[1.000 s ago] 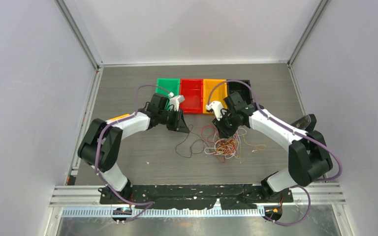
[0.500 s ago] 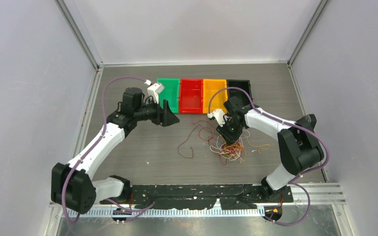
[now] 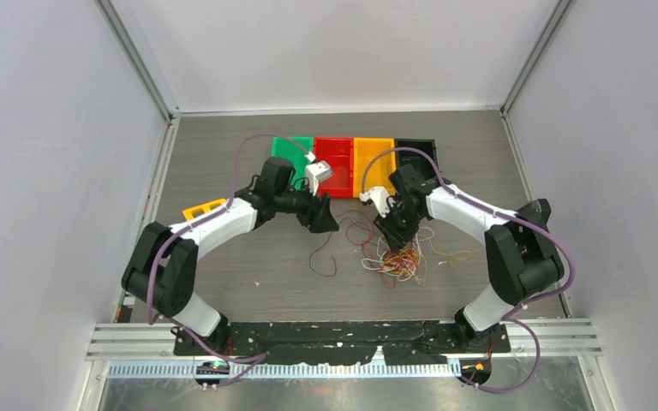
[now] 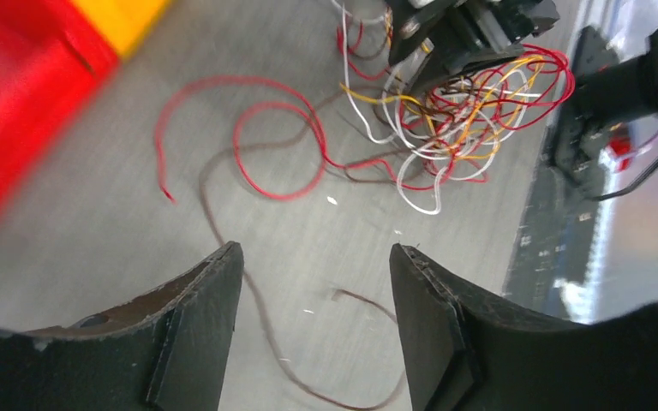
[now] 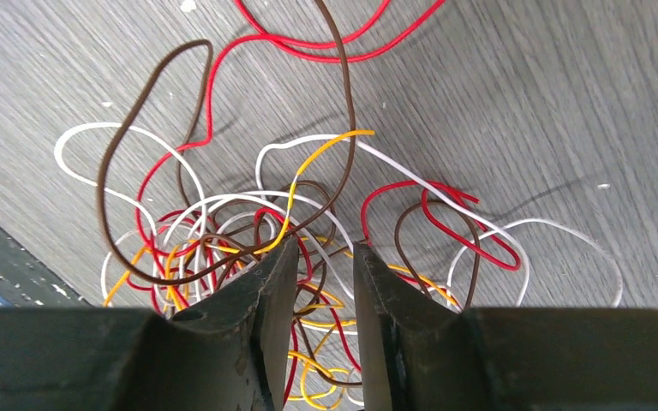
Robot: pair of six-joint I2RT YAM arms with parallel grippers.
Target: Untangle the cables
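Note:
The cables (image 3: 398, 261) lie in a tangle of red, brown, yellow-orange and white loops (image 5: 223, 231) right of the table's middle. My right gripper (image 3: 398, 236) hangs just over that tangle. Its jaws (image 5: 324, 253) stand a narrow gap apart, with wires showing beneath and nothing pinched. One red cable (image 4: 257, 128) trails left out of the tangle (image 4: 454, 111). A single brown cable (image 3: 326, 255) trails left out of the tangle too. My left gripper (image 3: 321, 218) is open above it, and the brown cable (image 4: 261, 330) runs under the wide gap between its fingertips (image 4: 317, 257).
Green (image 3: 290, 150), red (image 3: 336, 163), orange (image 3: 373, 158) and black (image 3: 416, 151) trays stand in a row at the back of the table. Grey walls enclose the table on three sides. The arms' bases sit on a black rail (image 3: 343, 334) at the near edge.
My left gripper has opened wide; its arm swung out to the left and came back over the trailing brown cable. The right gripper dropped closer to the tangle and its jaws parted a little.

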